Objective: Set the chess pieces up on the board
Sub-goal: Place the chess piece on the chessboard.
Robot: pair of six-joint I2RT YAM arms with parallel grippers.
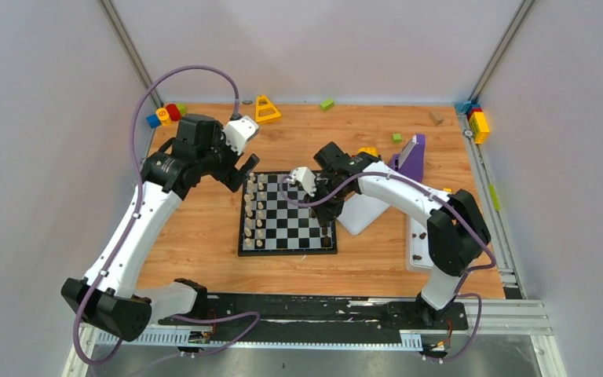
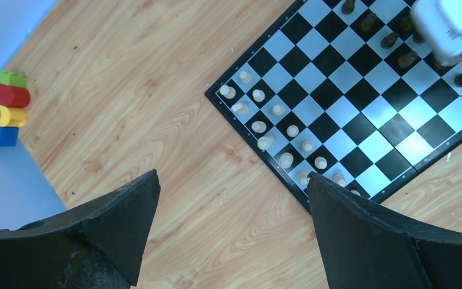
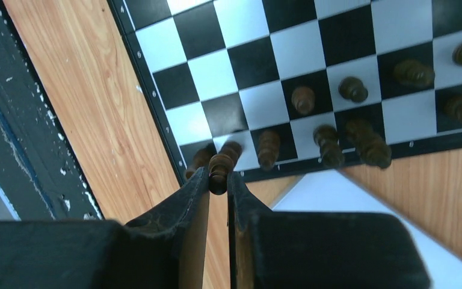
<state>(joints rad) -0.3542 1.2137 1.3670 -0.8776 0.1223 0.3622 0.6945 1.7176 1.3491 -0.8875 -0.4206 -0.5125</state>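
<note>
Placement step | right gripper (image 3: 218,178) clamped on dark piece (image 3: 219,165) above board (image 3: 213,72) edge | left gripper (image 2: 231,179) jaws wide apart, empty, beside cream pieces (image 2: 277,129) | lower it straight; you risk toppling neighbours

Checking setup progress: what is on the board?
On the board, cream pieces stand in two left columns, dark pieces along the right edge. The right gripper, jaws shut on one dark piece, covers part of the right edge from above.
</note>
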